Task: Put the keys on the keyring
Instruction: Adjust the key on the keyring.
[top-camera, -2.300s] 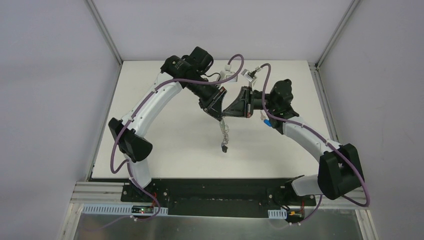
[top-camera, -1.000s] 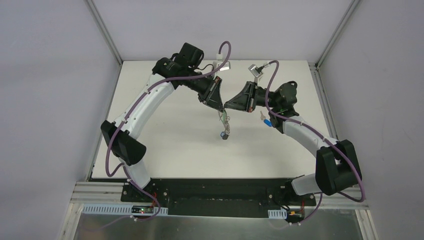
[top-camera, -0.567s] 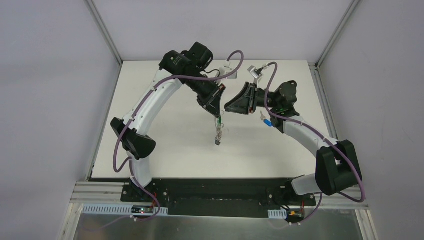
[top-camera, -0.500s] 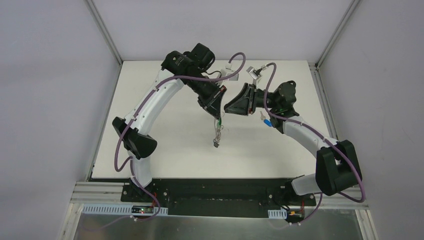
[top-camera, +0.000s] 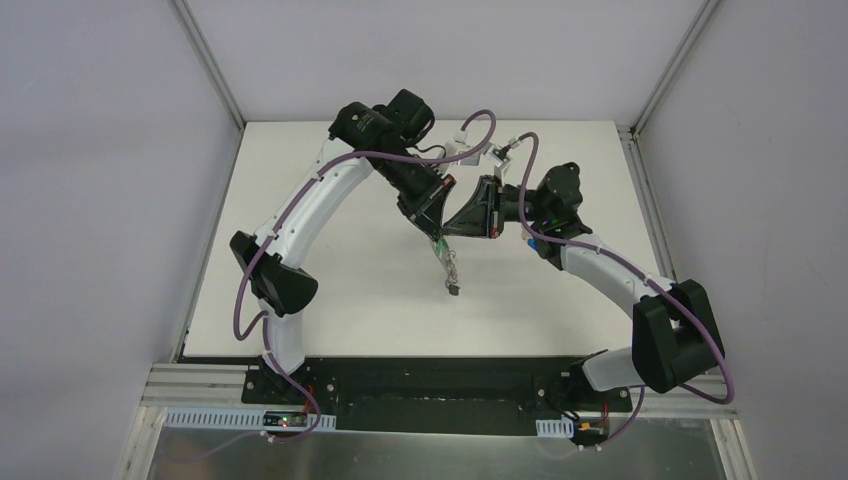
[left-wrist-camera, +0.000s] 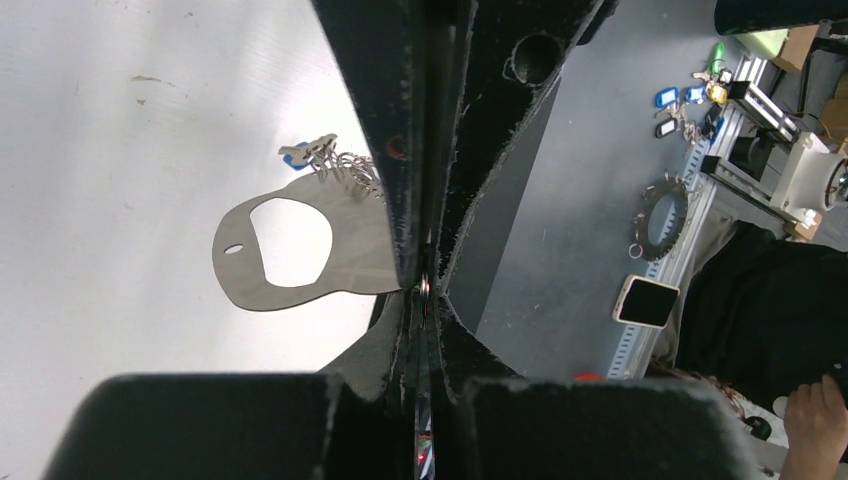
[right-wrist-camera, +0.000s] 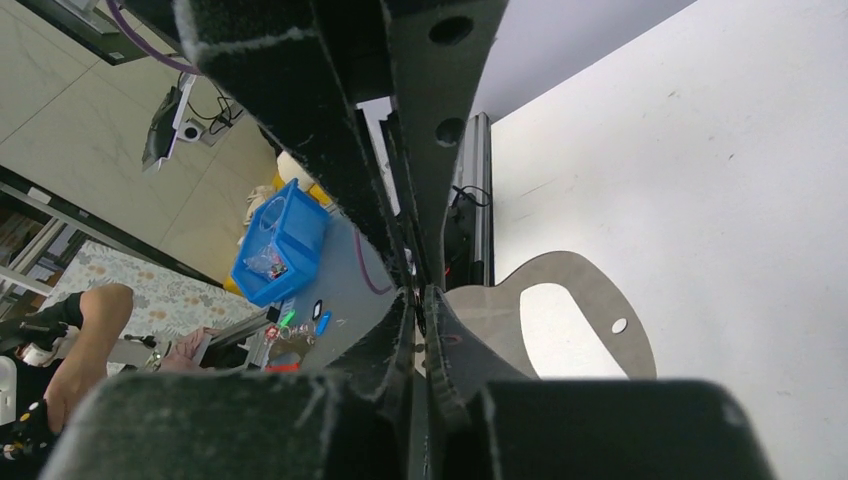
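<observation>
My left gripper (top-camera: 436, 222) hangs above mid-table, shut on a small metal ring (left-wrist-camera: 424, 288) of the keyring. The keyring's chain (top-camera: 449, 262) dangles below it, ending in a black tag (top-camera: 454, 290). A green key head (top-camera: 438, 243) shows just under the tips. My right gripper (top-camera: 449, 228) comes in from the right and meets the left one tip to tip. Its fingers (right-wrist-camera: 400, 325) stand almost together with a thin slit between them, and what lies in the slit is hidden. The blue key (top-camera: 534, 244) lies on the table beside the right arm and shows too as the blue key (left-wrist-camera: 293, 153).
The white table (top-camera: 330, 280) is bounded by metal posts at the back corners and the black base rail (top-camera: 430, 385) at the near edge. Purple cables (top-camera: 480, 125) loop over both wrists. Neither gripper casts a large shadow on the tabletop.
The right gripper has moved left and closed the gap to the left gripper's tips. The left wrist has shifted slightly right, and the hanging chain has swung right with it.
</observation>
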